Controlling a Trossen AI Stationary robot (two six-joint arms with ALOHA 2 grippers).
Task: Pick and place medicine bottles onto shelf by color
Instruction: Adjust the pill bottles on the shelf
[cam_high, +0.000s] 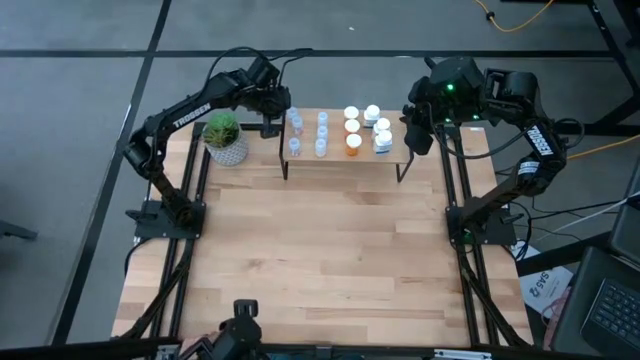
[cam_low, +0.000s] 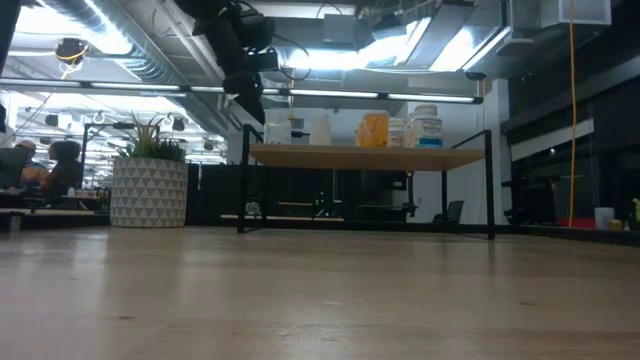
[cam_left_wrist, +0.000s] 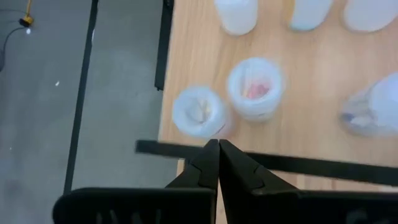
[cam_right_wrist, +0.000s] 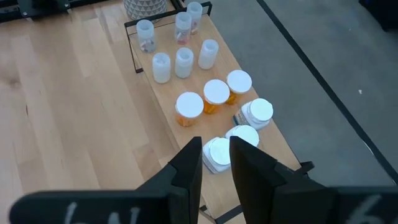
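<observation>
Pale, translucent medicine bottles (cam_left_wrist: 199, 112) are seen just ahead of the left gripper (cam_left_wrist: 218, 163) — pressed shut, empty. The shelf (cam_right_wrist: 261, 149) carries them beside orange, white-capped ones; the right gripper (cam_right_wrist: 216, 163) is held slightly parted, empty.

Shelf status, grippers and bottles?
Left gripper shut, empty, over light-wood shelf near the clear bottles. Right gripper slightly parted, empty, above the white bottles. Orange white-capped bottles mid-shelf. Nothing blocking.
</observation>
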